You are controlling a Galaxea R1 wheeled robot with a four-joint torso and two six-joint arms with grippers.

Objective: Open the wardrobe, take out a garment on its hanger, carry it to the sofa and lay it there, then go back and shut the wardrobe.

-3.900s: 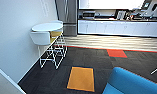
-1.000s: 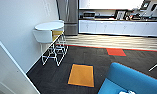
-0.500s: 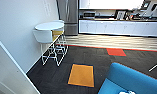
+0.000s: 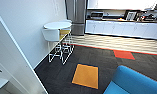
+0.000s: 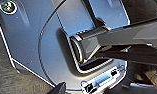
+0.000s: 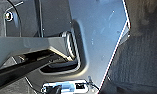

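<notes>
1. Showing the left gripper (image 5: 60, 89) as just a dark tip at the edge of the left wrist view, the camera is looking down past the robot's own grey body plate (image 5: 39, 40) to dark carpet. This gripper is released, not clenched or grasping anything.
2. The right gripper (image 6: 56, 89) is appearing the same way in the right wrist view, as a dark shape beside the grey plate with carpet beyond. It is released too.
3. Moving outward to the head view, the sofa (image 4: 134, 82) is sitting close in at the lower right. It is bright blue, and only its rounded near end is showing.
4. The sofa is lying ahead and to the robot's right, so I judge the right arm to be the nearer one. Its length seems to be running off toward the right edge, though too little is showing to be sure.
5. A slanted white panel (image 4: 16, 70) is filling the near left corner. I cannot tell whether it is part of the wardrobe.
6. An orange carpet tile (image 4: 86, 75) is lying on the dark floor between that panel and the sofa.
7. Farther off on the left, a round white table (image 4: 57, 25) is standing against the wall with a white and a yellow chair tucked beside it.
8. At the back, a long white counter (image 4: 124, 28) is running across a kitchen area.
</notes>
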